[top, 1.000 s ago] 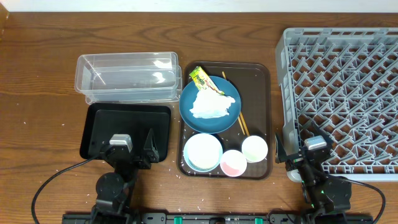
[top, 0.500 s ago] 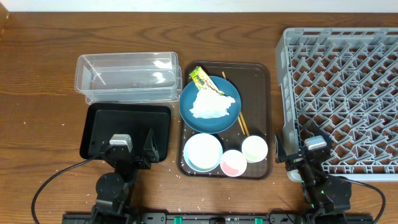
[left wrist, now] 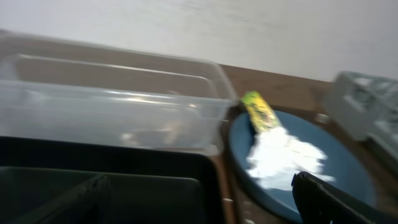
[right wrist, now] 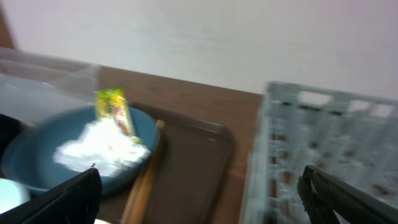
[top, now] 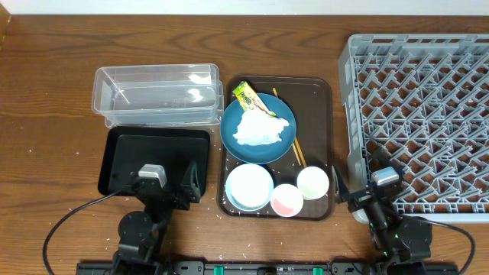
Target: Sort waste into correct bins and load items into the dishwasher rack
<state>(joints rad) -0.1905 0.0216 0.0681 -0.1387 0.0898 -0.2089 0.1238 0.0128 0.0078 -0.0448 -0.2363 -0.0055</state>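
Overhead, the wooden desk [top: 46, 99] carries the light-grey dishwasher rack [top: 348, 114] along its right edge, reaching from the back right corner almost to the front. Nothing sits on its lattice. A dark brown serving tray [top: 313, 122] lies mid-desk, just left of the rack. The clear plastic tub [top: 157, 70] stands left of that tray toward the back edge, and the shallow black tray [top: 157, 149] lies just in front of the tub.

On the back half of the serving tray sits the round dark-blue plate [top: 233, 136]. Along the tray's front edge, left to right, are the white bowl [top: 249, 186], the pink cup [top: 286, 200] and the white cup [top: 312, 182]. A crumpled white napkin [top: 260, 126] lies on the plate, with the green-yellow snack wrapper [top: 247, 96] at the plate's back-left rim. Wooden chopsticks [top: 294, 145] lie along the plate's right side. A few white specks [top: 74, 207] dot the desk near the front edge – too small to identify.

In the wrist views, the left gripper [left wrist: 200, 180] hangs over the front end of the black tray with its fingers spread apart, holding nothing. The right gripper [right wrist: 200, 173] is at the front edge between serving tray and rack – fingers likewise apart and empty.
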